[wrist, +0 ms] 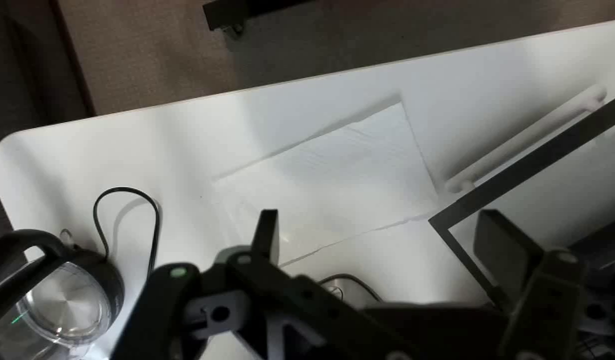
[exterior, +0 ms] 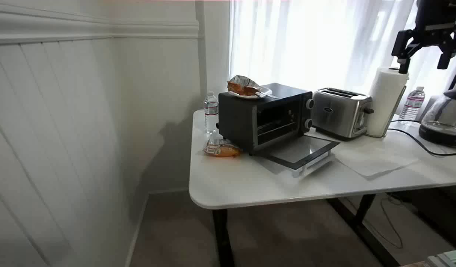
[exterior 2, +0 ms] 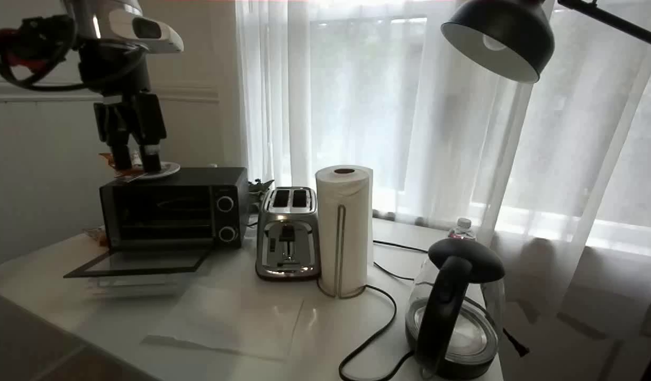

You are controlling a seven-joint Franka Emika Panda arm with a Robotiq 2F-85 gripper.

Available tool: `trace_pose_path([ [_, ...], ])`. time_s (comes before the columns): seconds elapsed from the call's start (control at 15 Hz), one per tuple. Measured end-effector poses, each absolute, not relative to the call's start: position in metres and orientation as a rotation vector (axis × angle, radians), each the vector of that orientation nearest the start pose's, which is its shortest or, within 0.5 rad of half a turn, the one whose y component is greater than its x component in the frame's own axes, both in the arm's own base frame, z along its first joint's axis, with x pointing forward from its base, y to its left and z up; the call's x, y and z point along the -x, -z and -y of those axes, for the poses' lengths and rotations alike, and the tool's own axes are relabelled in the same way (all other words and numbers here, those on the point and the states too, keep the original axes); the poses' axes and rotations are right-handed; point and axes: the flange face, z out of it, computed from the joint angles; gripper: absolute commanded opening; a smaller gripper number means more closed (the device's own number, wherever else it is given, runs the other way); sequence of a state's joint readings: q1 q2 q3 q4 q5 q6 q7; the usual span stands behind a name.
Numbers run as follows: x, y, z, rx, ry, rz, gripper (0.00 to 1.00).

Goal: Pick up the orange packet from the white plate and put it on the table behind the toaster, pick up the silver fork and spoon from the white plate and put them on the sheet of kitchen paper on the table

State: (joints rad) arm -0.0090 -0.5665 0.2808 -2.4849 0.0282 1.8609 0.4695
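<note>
The white plate (exterior: 246,96) sits on top of the black toaster oven (exterior: 235,118). A crumpled orange and silver wrapper (exterior: 241,87) lies on it, with a thin pale utensil handle (exterior: 267,95); I cannot tell fork from spoon. An orange packet (exterior: 222,149) lies on the table beside the oven. The sheet of kitchen paper (wrist: 332,175) lies bare on the table and shows in both exterior views (exterior: 376,157) (exterior 2: 225,323). My gripper (wrist: 380,227) is open and empty, high above the table. In an exterior view the gripper (exterior 2: 137,157) overlaps the plate (exterior 2: 169,169).
The oven's door (exterior: 298,152) hangs open over the table. A silver toaster (exterior 2: 288,238), a paper towel roll (exterior 2: 344,233) and a glass kettle (exterior 2: 452,317) stand along the table. A black cord (exterior 2: 368,344) curls near the kettle. Water bottles (exterior: 211,111) (exterior: 412,104) stand at the back.
</note>
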Motion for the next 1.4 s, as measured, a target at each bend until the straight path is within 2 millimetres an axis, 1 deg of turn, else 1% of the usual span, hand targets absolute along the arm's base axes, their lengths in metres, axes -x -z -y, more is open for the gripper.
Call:
trace_pose_path([
  [0.47, -0.359, -0.47, -0.107, 3.254, -0.045, -0.416, 1.0],
  [0.53, -0.358, -0.47, -0.11, 3.253, -0.043, -0.402, 1.0],
  [0.6, -0.358, -0.471, -0.117, 3.247, -0.035, -0.373, 1.0],
  [0.67, -0.356, -0.471, -0.13, 3.235, -0.021, -0.33, 1.0],
  [0.73, -0.354, -0.471, -0.146, 3.217, -0.001, -0.273, 1.0],
  [0.93, -0.344, -0.473, -0.211, 3.192, 0.142, -0.034, 1.0],
  [1.07, -0.344, -0.472, -0.247, 3.187, 0.269, 0.125, 1.0],
  [1.2, -0.352, -0.47, -0.273, 3.173, 0.38, 0.258, 1.0],
  [1.4, -0.372, -0.467, -0.3, 3.145, 0.516, 0.49, 1.0],
])
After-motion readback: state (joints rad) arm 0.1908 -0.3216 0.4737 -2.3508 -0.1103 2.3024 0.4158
